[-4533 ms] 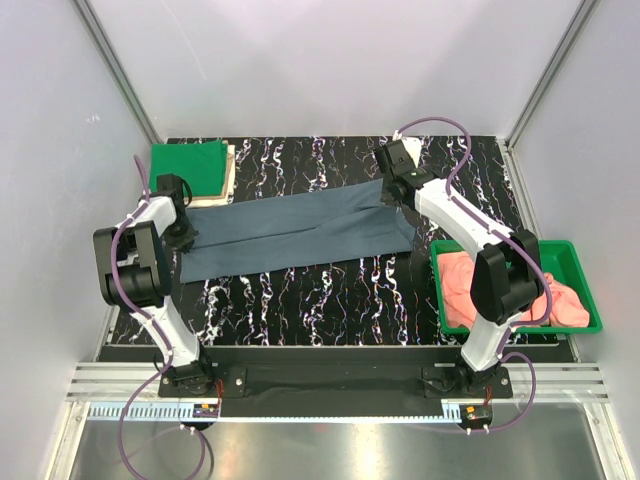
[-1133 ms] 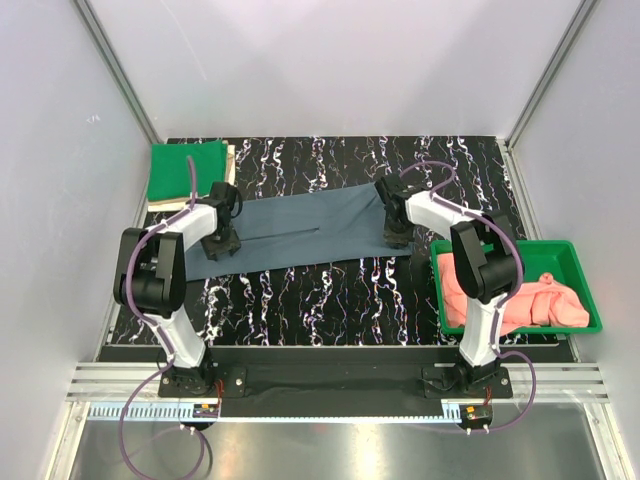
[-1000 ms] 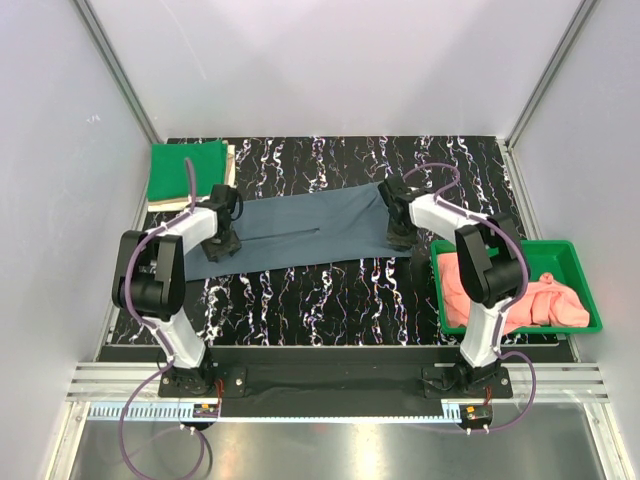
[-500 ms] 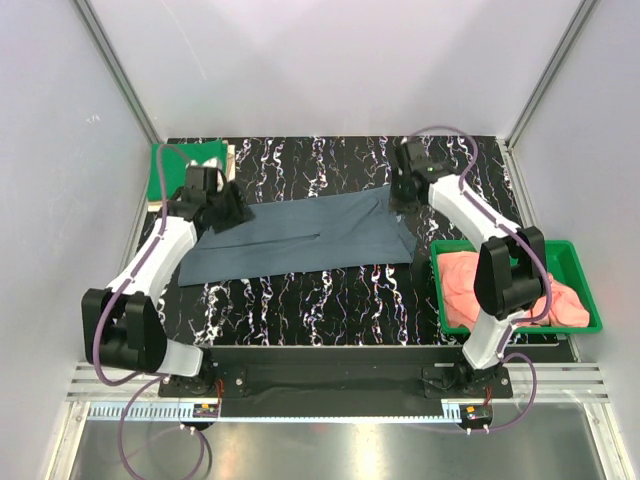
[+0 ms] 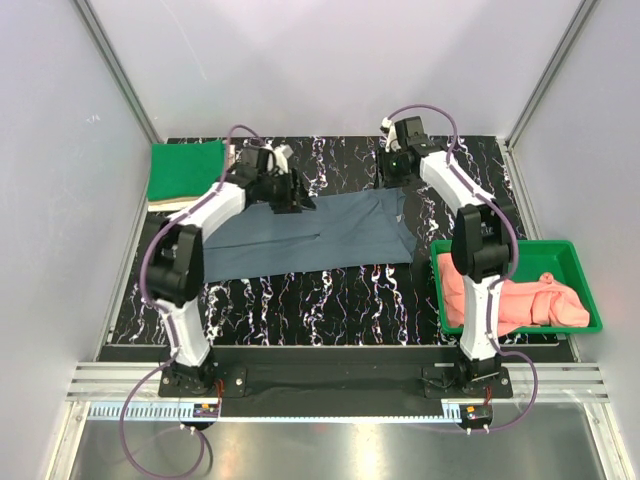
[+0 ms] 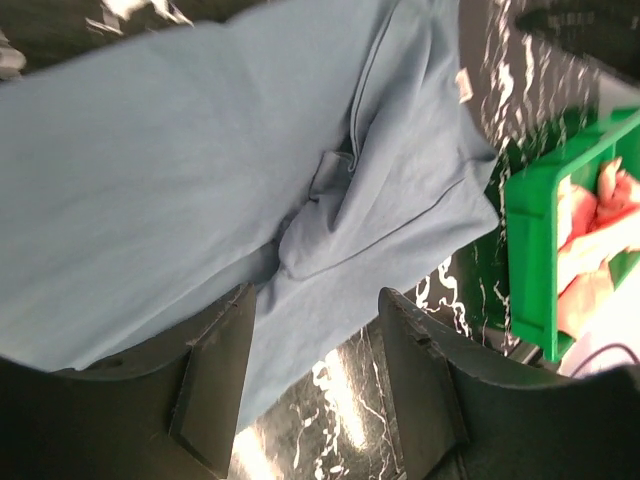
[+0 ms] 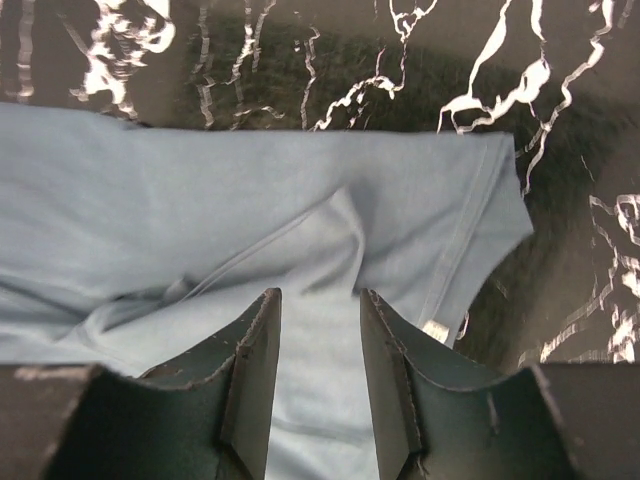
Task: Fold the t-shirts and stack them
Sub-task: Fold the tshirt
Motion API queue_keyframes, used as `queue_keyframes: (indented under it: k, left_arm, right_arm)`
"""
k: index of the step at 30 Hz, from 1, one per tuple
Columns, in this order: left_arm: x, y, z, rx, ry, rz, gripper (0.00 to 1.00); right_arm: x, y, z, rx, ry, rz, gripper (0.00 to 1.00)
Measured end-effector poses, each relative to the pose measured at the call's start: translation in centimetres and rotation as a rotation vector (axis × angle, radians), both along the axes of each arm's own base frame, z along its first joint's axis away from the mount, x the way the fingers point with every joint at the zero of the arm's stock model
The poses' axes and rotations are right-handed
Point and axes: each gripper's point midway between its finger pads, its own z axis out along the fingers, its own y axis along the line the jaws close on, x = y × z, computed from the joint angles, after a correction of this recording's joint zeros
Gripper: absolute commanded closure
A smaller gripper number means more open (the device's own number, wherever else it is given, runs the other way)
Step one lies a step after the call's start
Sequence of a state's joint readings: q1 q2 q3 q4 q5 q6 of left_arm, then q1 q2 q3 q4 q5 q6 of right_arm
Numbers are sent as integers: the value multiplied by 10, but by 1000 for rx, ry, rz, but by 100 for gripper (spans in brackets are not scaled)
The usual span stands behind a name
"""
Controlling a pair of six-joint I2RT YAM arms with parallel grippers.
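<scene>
- Slate t-shirt (image 5: 310, 235) is bunched right of centre.
- Left hand (image 6: 318, 300) and right hand (image 7: 318, 300) are held partly open, empty.
- Bunching should be smoothed before folding.

plain pale walls (image 5: 330, 60) enclose a black white-veined marbled table (image 5: 300, 300).
</scene>
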State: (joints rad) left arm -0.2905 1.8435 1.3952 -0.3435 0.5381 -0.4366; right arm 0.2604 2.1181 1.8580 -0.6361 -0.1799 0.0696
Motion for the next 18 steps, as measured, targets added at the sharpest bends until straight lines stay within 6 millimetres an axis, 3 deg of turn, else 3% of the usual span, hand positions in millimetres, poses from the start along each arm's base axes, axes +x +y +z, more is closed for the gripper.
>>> queue_keyframes:
  k: [4, 12, 18]
  left_arm:
    - [1, -26, -28, 0, 56, -64, 41]
    - [4, -74, -59, -11, 93, -166, 40]
    - [8, -82, -82, -2, 119, -176, 40]
  right_arm:
    - [8, 0, -24, -24, 27, 35, 53]
    - [12, 0, -62, -55, 81, 91, 55]
    - [19, 2, -74, -63, 87, 118, 59]
